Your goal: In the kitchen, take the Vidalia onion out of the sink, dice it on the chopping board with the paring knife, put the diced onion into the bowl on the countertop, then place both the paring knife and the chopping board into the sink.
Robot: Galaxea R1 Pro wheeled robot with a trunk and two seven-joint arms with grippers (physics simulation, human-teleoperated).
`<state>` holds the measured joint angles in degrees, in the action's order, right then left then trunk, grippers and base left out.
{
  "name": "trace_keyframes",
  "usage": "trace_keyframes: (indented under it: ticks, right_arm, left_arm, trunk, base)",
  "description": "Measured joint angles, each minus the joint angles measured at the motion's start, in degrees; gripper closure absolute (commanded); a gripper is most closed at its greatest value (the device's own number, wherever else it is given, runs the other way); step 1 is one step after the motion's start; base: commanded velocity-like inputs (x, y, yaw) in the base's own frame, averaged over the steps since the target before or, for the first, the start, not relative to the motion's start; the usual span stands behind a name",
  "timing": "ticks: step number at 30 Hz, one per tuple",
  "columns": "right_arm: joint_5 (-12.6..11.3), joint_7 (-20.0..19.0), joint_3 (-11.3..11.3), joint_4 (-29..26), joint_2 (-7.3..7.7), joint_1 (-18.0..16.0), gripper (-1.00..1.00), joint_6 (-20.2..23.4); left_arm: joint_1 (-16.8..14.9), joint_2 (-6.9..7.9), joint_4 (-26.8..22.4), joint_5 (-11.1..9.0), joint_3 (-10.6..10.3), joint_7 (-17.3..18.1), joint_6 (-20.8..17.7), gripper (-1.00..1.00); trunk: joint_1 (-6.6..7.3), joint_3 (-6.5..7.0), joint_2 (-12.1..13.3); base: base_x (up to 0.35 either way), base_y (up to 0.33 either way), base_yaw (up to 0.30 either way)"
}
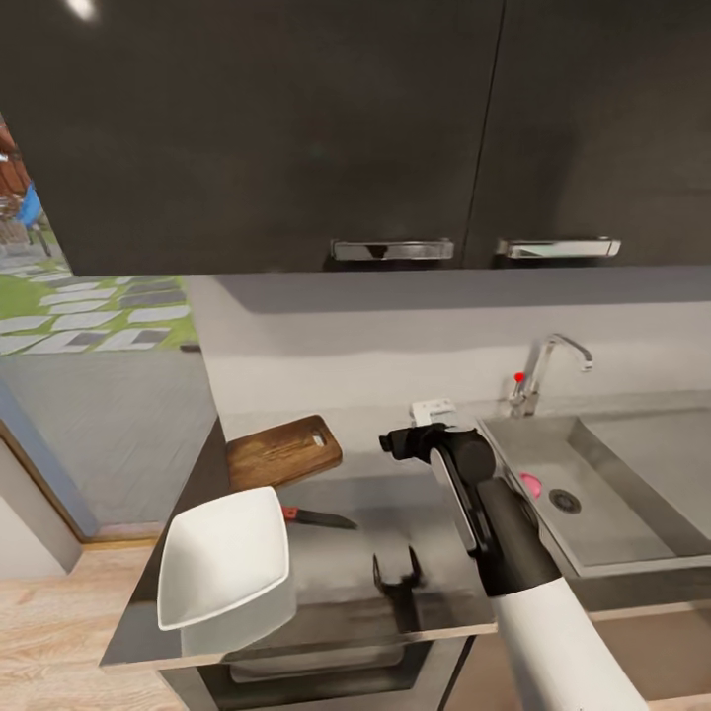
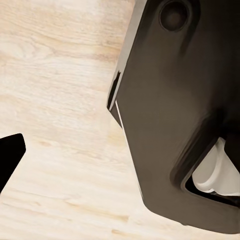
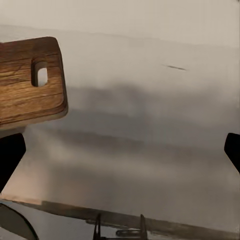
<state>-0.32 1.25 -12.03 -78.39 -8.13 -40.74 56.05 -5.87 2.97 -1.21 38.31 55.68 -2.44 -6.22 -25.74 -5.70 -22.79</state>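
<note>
Head view: the right hand (image 1: 393, 443) hovers over the worktop (image 1: 434, 513), fingers spread wide and holding nothing, beside the sink (image 1: 632, 494). Chopping board (image 1: 283, 451), paring knife (image 1: 318, 516) and white bowl (image 1: 225, 555) lie to its left. The left hand's state cannot be told.

Quick tally of what can be counted: one chopping board (image 1: 283, 451), one paring knife (image 1: 318, 516) and one bowl (image 1: 226, 555) are seen on one countertop (image 1: 336, 583). One sink (image 1: 632, 464) is counted, with one tap (image 1: 549, 367) and one drain (image 1: 566, 501). Two cabinet handles (image 1: 392, 250) are spotted overhead, plus one pink item (image 1: 531, 484) in the basin.
</note>
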Motion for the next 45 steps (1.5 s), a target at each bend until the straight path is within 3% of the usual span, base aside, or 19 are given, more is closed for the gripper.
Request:
trace_keyframes:
  ticks: [5,18,45]
  right_arm:
    - [-0.3,0.02,-0.5,2.62,-0.34,-1.45,-1.0,0.9]
    - [-0.66,-0.13,-2.09,1.32,-0.38,-1.91,-1.0,1.0]
    - [-0.59,-0.14,-2.21,1.33,-0.35,-1.91,-1.0,0.95]
  left_arm:
    - [0.02,-0.06,0.0,0.0,0.0,0.0,0.0,-1.0]
    - [0.02,-0.07,0.0,0.0,0.0,0.0,0.0,-1.0]
    - [0.02,-0.07,0.0,0.0,0.0,0.0,0.0,-1.0]
  trunk:
    - [-0.01,0.0,0.0]
    - [-0.01,0.0,0.0]
    - [-0.01,-0.43,0.0]
  base:
    - [0.027,0.0,0.0]
    - [0.002,0.0,0.007]
    - [0.0,0.0,0.159]
